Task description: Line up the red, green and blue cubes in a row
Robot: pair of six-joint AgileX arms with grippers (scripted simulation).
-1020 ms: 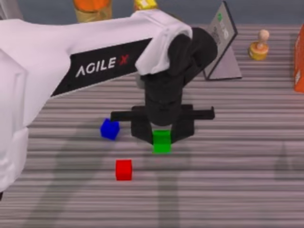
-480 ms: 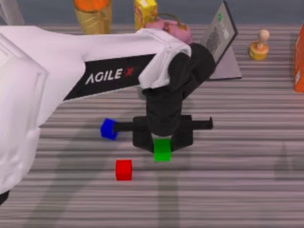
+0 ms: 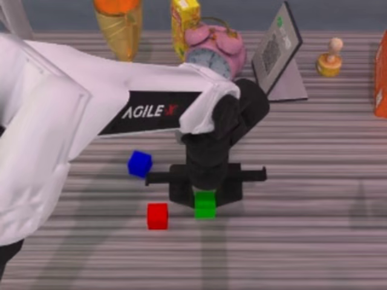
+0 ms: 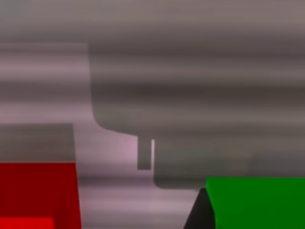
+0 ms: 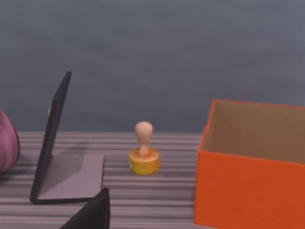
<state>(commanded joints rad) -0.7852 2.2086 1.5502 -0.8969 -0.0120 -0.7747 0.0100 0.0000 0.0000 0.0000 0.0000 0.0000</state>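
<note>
Red cube (image 3: pixel 157 215), green cube (image 3: pixel 205 203), blue cube (image 3: pixel 139 163) — on a grey-striped table (image 3: pixel 314 199).

White letters reading "AGILE X", the X partly red, stand on the black panel (image 3: pixel 148 112) along the white left arm (image 3: pixel 72 115). The grey tilted sign board (image 3: pixel 276 45) carries a square code pattern and a green mark, both unreadable.

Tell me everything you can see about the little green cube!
The green cube is a small, plain, matte block, bright green all over. It sits square under the left gripper, whose black body hides its far edge. The wrist view shows a dark finger right beside it. Whether it rests on the striped table or hangs just above is unclear. The red cube lies apart, toward the table's left.
</note>
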